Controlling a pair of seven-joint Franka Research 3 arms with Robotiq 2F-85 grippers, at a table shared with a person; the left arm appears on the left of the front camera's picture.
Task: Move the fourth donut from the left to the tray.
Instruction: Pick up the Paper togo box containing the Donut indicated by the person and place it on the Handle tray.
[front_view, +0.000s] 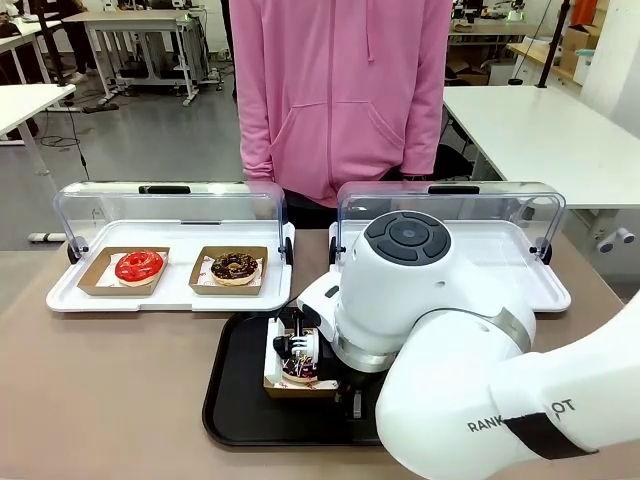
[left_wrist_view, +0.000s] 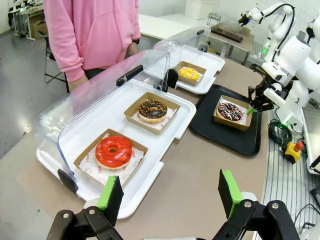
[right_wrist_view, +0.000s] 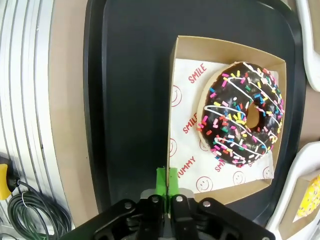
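Green pads of the right gripper (right_wrist_view: 167, 186) are pressed together at the bottom edge of the right wrist view, pinching the near wall of the small brown cardboard tray (right_wrist_view: 227, 50). Jaws fully closed on that thin wall; nothing else between them.

Outward from the pads: the fourth donut (right_wrist_view: 242, 114), chocolate glaze with coloured sprinkles, sits on printed paper inside the cardboard tray, just beyond the grip and off to one side of it. Cardboard tray rests flat on the tray (right_wrist_view: 130, 90), the black one, with bare black surface on the side toward the table edge. In the front view the same donut (front_view: 299, 369) is partly hidden under the right arm's wrist, at the centre of the black tray (front_view: 235, 400).

Left gripper (left_wrist_view: 170, 192): pads well apart, holding nothing, hovering over the table near the white tray (left_wrist_view: 172, 131) with the red donut (left_wrist_view: 114, 152) and the nut-crumb donut (left_wrist_view: 152, 110). Yellow donut (left_wrist_view: 189, 73) remains in the farther white tray. Person in a pink hoodie (front_view: 340, 90) stands at the far side.

Judgement: placement looks done; remaining move is release and retreat. Key relation: the donut lies ahead of the right gripper along its finger axis, so a withdrawal should go up or straight back, away from the donut, to avoid dragging the cardboard wall.
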